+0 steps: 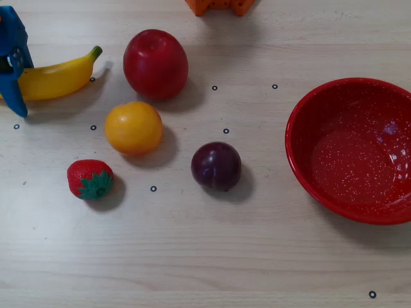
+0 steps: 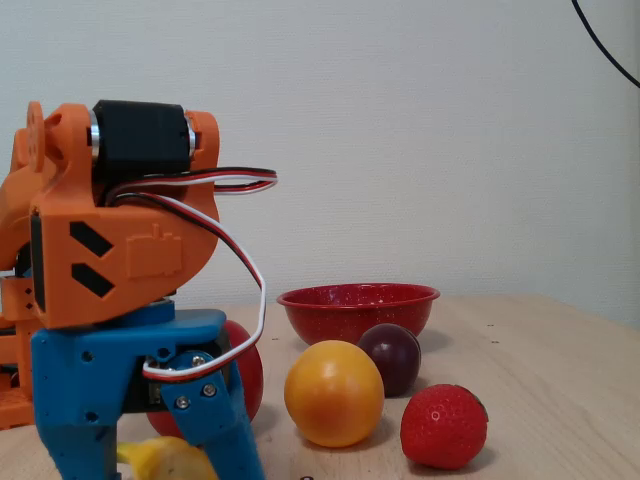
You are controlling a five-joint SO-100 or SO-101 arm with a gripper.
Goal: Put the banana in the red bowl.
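Banana (image 1: 54,78) lies on the table (image 1: 205,256) at the upper left of the overhead view, green stem tip pointing right toward the red apple (image 1: 155,63). Its blunt end sits between the blue fingers (image 2: 215,425) of the claw (image 2: 150,462); in the fixed view the two fingers stand on either side of the yellow end, closed in on it. In the overhead view only part of the claw (image 1: 13,80) shows at the left edge, over the fruit's left end.

Red bowl (image 1: 356,151) stands at the right edge of the overhead view, well apart from the banana, with nothing visible inside.

Between them lie the orange fruit (image 1: 133,128), the plum (image 1: 216,166) and the strawberry (image 1: 90,179), each apart from the others.
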